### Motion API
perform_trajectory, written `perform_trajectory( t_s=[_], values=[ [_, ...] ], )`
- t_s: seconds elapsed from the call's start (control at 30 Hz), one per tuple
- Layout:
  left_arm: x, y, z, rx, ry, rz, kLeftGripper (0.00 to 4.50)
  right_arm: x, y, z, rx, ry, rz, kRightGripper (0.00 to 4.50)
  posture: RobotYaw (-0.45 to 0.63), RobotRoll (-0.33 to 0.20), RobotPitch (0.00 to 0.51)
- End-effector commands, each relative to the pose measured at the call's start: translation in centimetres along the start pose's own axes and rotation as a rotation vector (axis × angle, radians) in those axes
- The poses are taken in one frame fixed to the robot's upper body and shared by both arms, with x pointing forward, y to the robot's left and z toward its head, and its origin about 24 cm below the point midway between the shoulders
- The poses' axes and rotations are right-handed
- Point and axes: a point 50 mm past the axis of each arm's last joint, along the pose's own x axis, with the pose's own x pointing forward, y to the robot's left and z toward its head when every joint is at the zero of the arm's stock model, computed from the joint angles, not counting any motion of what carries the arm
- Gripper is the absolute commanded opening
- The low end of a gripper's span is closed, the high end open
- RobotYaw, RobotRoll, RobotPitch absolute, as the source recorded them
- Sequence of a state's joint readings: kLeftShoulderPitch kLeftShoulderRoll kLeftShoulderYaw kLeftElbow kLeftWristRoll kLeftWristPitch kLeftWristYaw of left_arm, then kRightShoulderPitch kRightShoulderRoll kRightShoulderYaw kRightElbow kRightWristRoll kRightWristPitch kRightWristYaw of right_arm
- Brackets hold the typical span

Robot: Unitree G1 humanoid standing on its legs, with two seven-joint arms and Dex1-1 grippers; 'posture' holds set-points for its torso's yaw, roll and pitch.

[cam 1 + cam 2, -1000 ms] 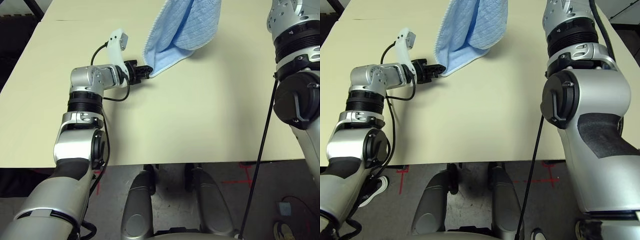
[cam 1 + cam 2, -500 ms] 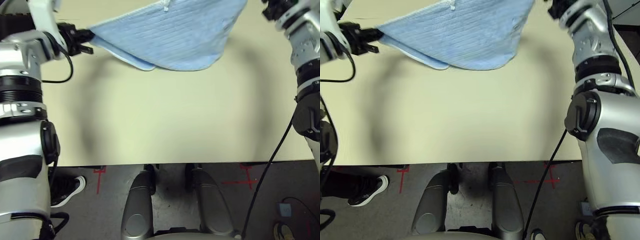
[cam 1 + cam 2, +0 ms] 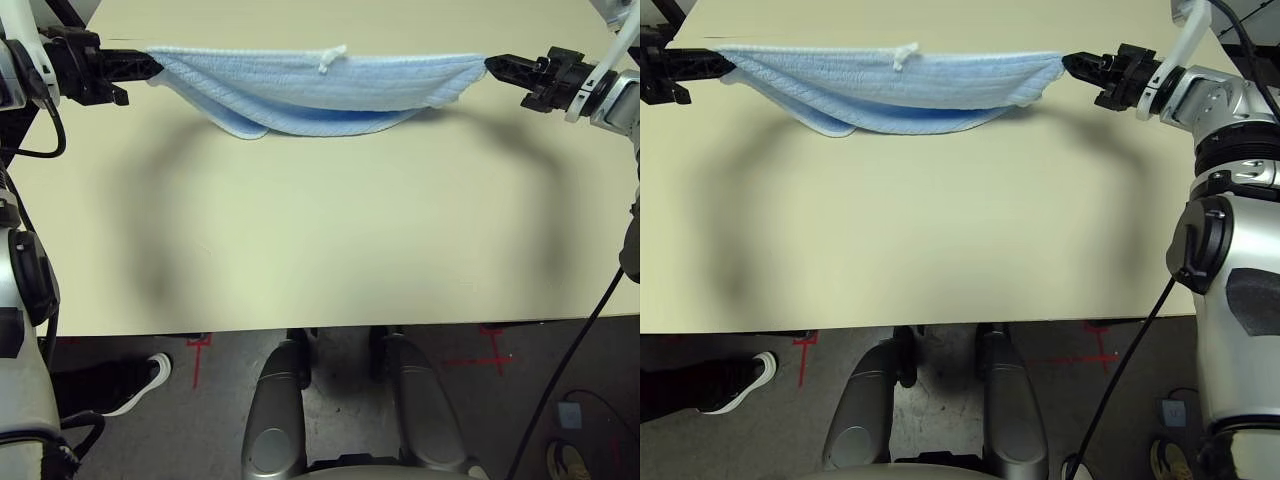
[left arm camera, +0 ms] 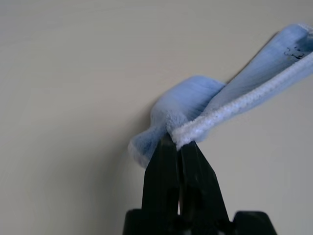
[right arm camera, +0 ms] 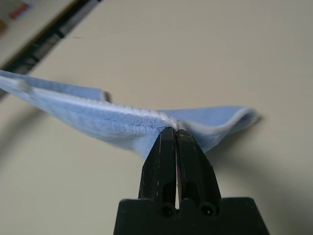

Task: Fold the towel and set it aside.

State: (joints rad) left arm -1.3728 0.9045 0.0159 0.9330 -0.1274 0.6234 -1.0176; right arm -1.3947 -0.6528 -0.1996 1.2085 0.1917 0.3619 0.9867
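The towel [image 3: 315,85], a second ago hanging bunched from above, now stretches wide above the table [image 3: 320,240], sagging in the middle. The left gripper [image 3: 150,68] and right gripper [image 3: 492,65], now far apart, each pinch a corner.

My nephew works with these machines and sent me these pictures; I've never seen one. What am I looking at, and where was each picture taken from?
This is a humanoid robot with two silver arms, standing at a pale table. Two pictures come from a pair of cameras in its head, looking down over the table, so they show nearly the same scene. The other two come from a small camera on each wrist, looking along that arm's two black fingers. The left gripper and the right gripper are each shut on one end of a light-blue towel, which hangs stretched between them with its middle sagging towards the table. A small white tag sits on its top edge.
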Motion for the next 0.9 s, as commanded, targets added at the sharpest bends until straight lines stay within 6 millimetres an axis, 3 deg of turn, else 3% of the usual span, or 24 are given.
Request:
perform_trajectory(
  t_s=[0.03,0.13,0.2,0.27,0.4,0.47,0.6,0.7,0.9],
  values=[
    [0.1,2.1,2.2,0.160,-0.252,0.439,0.02,0.6,0.0,3.7,-0.238,-0.320,-0.255,0.00,-0.01,0.000,0.337],
    [-0.1,1.5,5.1,0.271,-0.511,0.553,0.02,-0.1,0.4,6.5,-0.270,-0.605,-0.395,0.00,-0.02,0.000,0.333],
    [-0.7,0.5,7.7,0.205,-0.742,0.534,0.02,-1.1,0.9,8.5,-0.323,-0.758,-0.447,0.00,-0.02,0.000,0.333],
    [-0.3,0.0,7.9,0.181,-0.777,0.477,0.02,-1.2,1.0,8.5,-0.341,-0.766,-0.437,0.00,-0.03,0.000,0.330],
    [1.7,0.2,4.1,0.232,-0.538,0.338,0.02,-0.4,0.4,5.7,-0.384,-0.595,-0.376,0.00,-0.03,0.000,0.331],
    [2.4,0.2,1.0,0.234,-0.302,0.186,0.02,0.1,0.1,3.8,-0.408,-0.457,-0.304,0.00,-0.02,0.000,0.331],
    [1.3,0.3,-3.6,0.208,0.055,-0.041,0.02,0.3,0.0,-0.3,-0.438,-0.175,-0.080,0.00,-0.02,0.000,0.330],
    [0.4,0.2,-4.5,0.174,0.164,-0.071,0.02,-0.3,-0.2,-2.4,-0.451,-0.010,0.027,0.00,-0.01,0.000,0.331],
    [0.2,-0.2,-4.3,0.188,0.251,-0.091,0.02,-1.1,-0.3,-3.6,-0.456,0.197,0.151,0.00,0.00,0.000,0.329]
  ],
)
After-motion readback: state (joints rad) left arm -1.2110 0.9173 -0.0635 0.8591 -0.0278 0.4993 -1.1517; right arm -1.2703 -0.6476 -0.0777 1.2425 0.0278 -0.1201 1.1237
